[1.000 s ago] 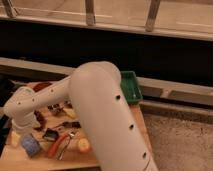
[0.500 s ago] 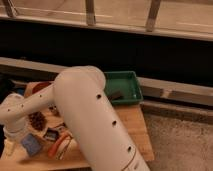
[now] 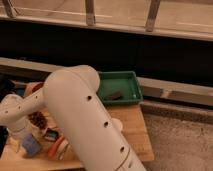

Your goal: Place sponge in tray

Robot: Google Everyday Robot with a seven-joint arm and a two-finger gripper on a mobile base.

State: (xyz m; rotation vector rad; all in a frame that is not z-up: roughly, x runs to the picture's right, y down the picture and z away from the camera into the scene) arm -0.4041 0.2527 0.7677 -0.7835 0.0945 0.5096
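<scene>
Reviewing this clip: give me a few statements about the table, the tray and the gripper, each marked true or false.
1. The green tray sits at the far edge of the wooden table. True.
2. The tray is empty. False: a small dark flat object lies inside it.
3. The gripper hangs over the tray. False: it is low at the table's left end, well away from the tray.
4. A small blue object lies on the table close to the gripper. True.
5. The arm's thick white link crosses the foreground and hides part of the table. True.
</scene>
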